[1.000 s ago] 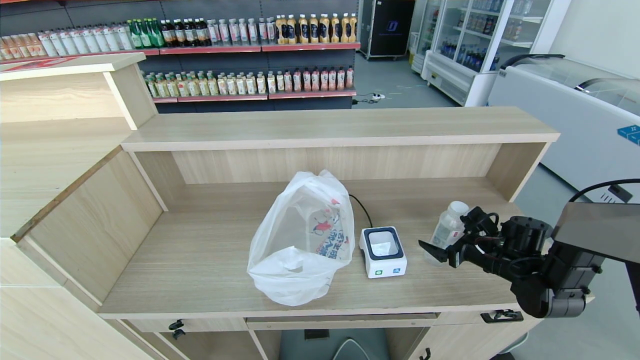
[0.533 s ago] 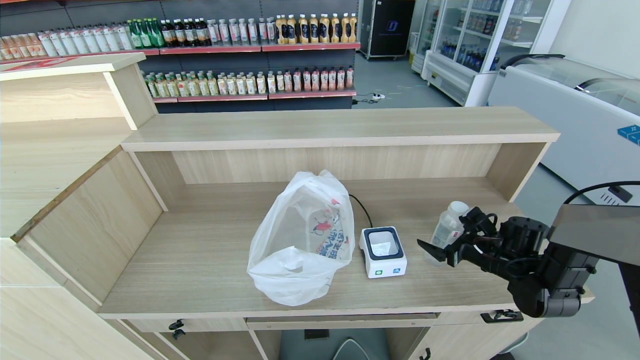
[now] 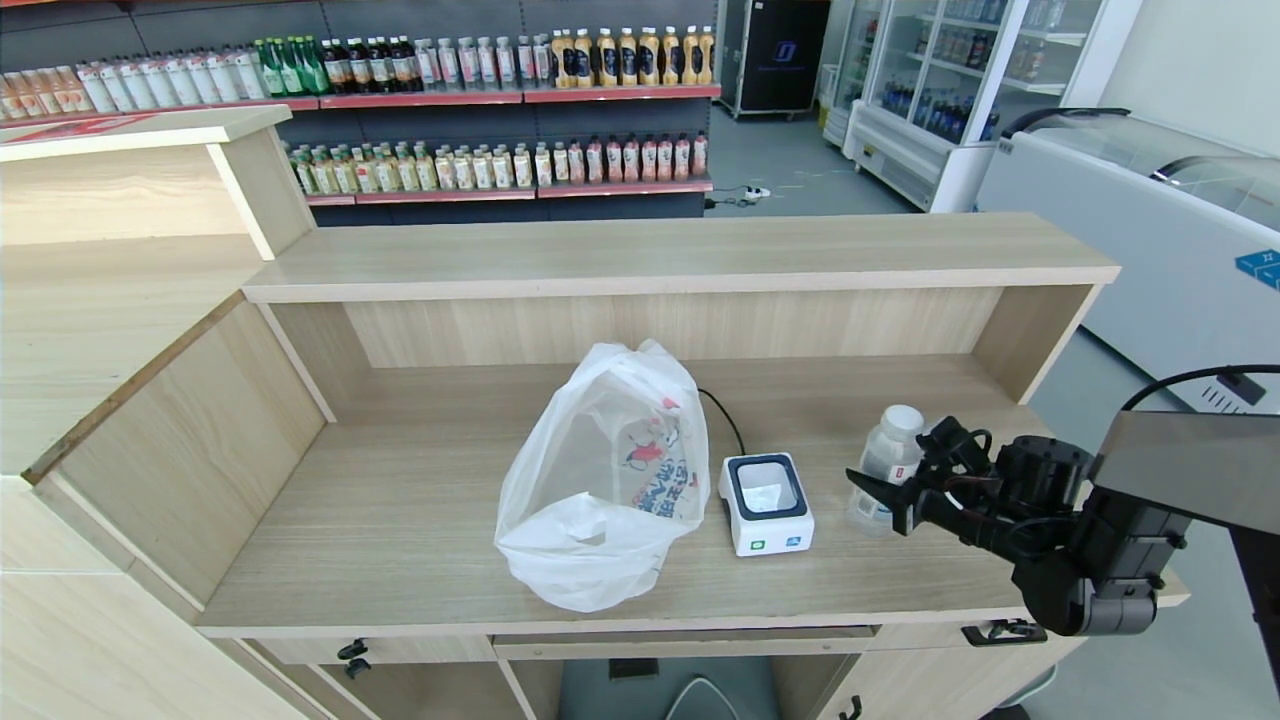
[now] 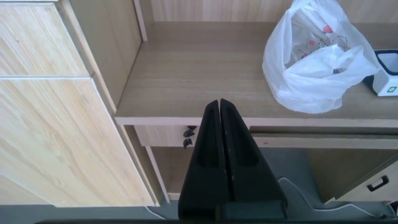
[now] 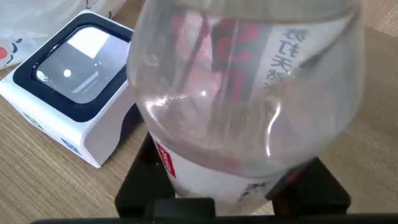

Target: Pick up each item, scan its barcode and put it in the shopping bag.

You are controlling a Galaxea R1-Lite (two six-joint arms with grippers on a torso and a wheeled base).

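The left gripper (image 4: 219, 102), its black fingers pressed together on nothing, hangs off the front edge of the light wooden counter (image 3: 400, 520), at about 7 o'clock from the translucent white plastic shopping bag (image 3: 605, 480). The bag stands mid-counter with its mouth open. Just beside it, at its 3 o'clock, sits the white box-shaped barcode scanner with a black-framed window (image 3: 765, 503); a thin black cable (image 3: 722, 410) runs from it toward 11 o'clock. At the scanner's 3 o'clock, a little apart, the clear plastic bottle with a white cap and red-and-white label (image 3: 885, 455) stands nearly upright. The right gripper (image 3: 878, 482) is closing its fingers on either side of the bottle's lower body.
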